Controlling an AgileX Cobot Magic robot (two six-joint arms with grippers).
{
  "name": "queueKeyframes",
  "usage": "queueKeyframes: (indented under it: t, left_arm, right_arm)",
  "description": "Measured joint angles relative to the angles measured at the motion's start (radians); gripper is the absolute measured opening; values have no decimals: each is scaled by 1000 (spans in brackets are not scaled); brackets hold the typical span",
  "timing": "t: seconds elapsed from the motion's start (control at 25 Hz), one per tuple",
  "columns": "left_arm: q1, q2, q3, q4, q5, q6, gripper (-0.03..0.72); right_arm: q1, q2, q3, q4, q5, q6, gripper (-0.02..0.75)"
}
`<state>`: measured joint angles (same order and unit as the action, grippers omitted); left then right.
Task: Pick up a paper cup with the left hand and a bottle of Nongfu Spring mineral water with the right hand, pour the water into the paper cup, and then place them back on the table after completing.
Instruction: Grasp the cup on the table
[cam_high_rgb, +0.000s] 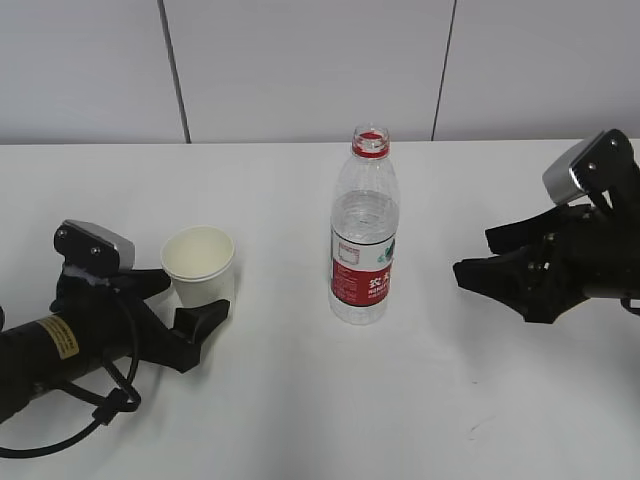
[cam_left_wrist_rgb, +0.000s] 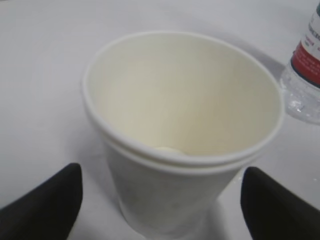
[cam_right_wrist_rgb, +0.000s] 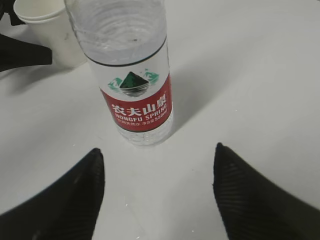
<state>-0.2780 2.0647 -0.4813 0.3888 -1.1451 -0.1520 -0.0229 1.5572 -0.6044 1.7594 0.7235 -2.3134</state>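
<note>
Cup (cam_high_rgb: 199, 264) upright on bench (cam_high_rgb: 300, 400), left of centre, between the spread fingers of the left end effector (cam_high_rgb: 188, 300); contact not clear. Bottle (cam_high_rgb: 364, 228) upright mid-bench, uncapped, partly filled, right of cup. Right end effector (cam_high_rgb: 478, 257) apart, on the bottle's right, well clear, facing it.

- The paper cup (cam_left_wrist_rgb: 182, 135) has its base cut off by the bottom edge in the left wrist view.
- The bottle (cam_right_wrist_rgb: 131, 70) loses its neck past the right wrist view's top edge.
- The left hand (cam_high_rgb: 190, 305) hides the cup's foot in the exterior view.
- Small print on the bottle's label (cam_high_rgb: 360, 280) is unreadable there.
</note>
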Motion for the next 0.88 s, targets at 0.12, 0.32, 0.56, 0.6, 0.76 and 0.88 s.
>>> queueKeyframes:
  t: [0.12, 0.32, 0.56, 0.6, 0.76, 0.88]
  left_arm:
    - [0, 1, -13, 20, 1, 0, 608]
    - [0, 6, -30, 35, 1, 0, 610]
    - [0, 8, -30, 31, 2, -1, 599]
    - [0, 8, -30, 31, 2, -1, 591]
    - [0, 8, -47, 30, 1, -1, 578]
    - [0, 8, -60, 29, 1, -1, 575]
  right_arm:
    - [0, 0, 0, 0, 0, -4, 501]
    - [0, 0, 0, 0, 0, -4, 501]
    - [0, 0, 0, 0, 0, -4, 501]
    - [0, 0, 0, 0, 0, -4, 501]
    - [0, 0, 0, 0, 0, -4, 501]
    - [0, 0, 0, 0, 0, -4, 501]
